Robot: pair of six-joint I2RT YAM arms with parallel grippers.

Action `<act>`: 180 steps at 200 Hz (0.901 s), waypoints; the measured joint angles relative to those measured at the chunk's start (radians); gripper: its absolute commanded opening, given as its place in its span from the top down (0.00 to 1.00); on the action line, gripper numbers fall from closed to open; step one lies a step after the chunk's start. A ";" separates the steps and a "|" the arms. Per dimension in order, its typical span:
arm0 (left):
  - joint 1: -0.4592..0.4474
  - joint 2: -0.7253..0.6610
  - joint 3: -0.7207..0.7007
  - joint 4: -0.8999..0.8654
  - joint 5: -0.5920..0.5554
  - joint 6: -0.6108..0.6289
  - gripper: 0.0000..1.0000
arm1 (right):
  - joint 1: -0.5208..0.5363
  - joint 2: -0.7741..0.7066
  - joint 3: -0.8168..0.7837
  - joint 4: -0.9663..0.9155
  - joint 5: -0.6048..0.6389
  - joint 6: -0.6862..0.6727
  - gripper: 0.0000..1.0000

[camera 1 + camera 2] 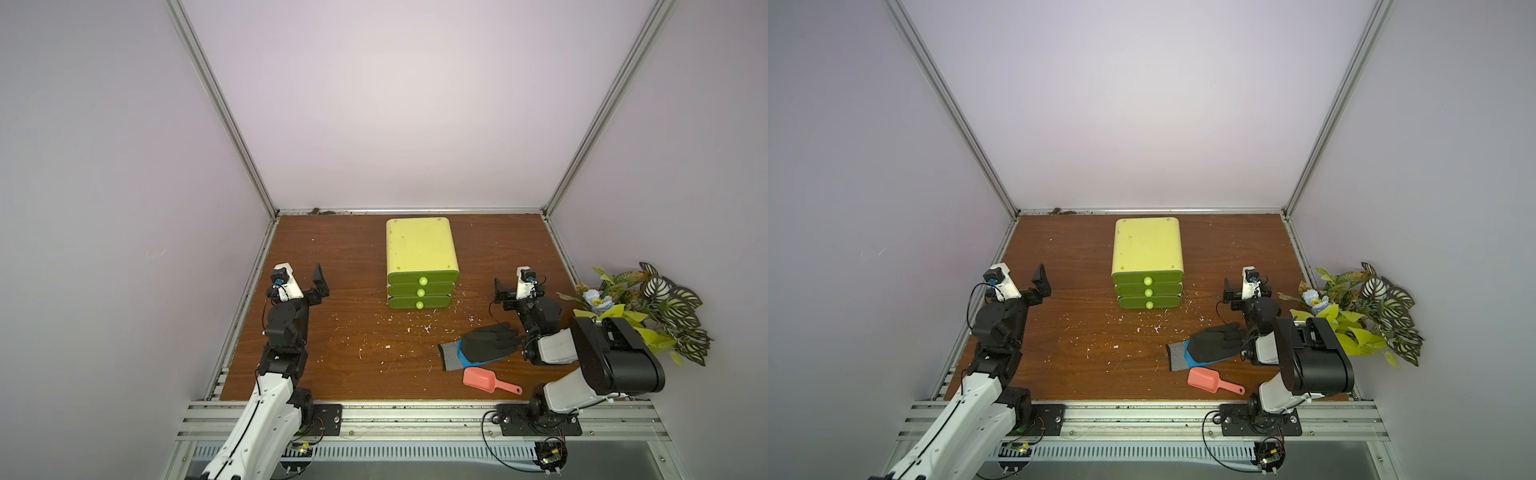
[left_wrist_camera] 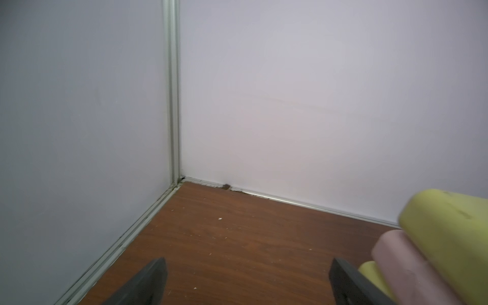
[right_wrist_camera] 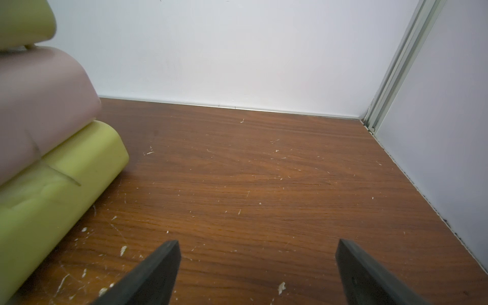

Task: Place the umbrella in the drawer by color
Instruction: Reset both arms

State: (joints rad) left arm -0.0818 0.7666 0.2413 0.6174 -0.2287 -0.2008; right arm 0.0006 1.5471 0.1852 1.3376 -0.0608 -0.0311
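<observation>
No umbrella shows in any view. The drawer unit (image 1: 419, 249) (image 1: 1147, 245) is a yellow-green stack of three drawers, each shut, with round knobs facing the front; it stands mid-table towards the back. Its side (image 2: 443, 224) (image 3: 52, 179) looks yellow-green with a pinkish middle layer in the wrist views. My left gripper (image 1: 316, 284) (image 1: 1038, 284) (image 2: 247, 264) is open and empty, left of the unit. My right gripper (image 1: 515, 286) (image 1: 1246, 291) (image 3: 257, 244) is open and empty, right of the unit, over the bare wood.
A black, blue and grey glove (image 1: 486, 343) lies at the front right, with a pink scoop (image 1: 484, 380) just in front of it. An artificial plant (image 1: 648, 307) stands beyond the table's right edge. White crumbs (image 1: 390, 328) dot the wooden table (image 1: 332, 365). Walls enclose three sides.
</observation>
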 measured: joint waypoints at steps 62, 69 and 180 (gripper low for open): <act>0.004 0.528 -0.216 0.488 -0.119 0.090 0.00 | 0.000 0.000 0.013 -0.029 0.002 0.002 0.01; 0.005 0.593 -0.215 0.567 -0.111 0.100 0.00 | 0.000 0.000 0.013 -0.030 0.002 0.002 0.01; 0.004 0.792 -0.076 0.788 -0.080 0.170 0.00 | 0.000 0.000 0.014 -0.034 0.002 0.003 0.01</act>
State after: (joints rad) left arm -0.0780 1.5581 0.1654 1.4052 -0.3084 -0.0307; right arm 0.0006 1.5475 0.1997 1.3037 -0.0589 -0.0284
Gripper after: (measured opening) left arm 0.998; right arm 0.992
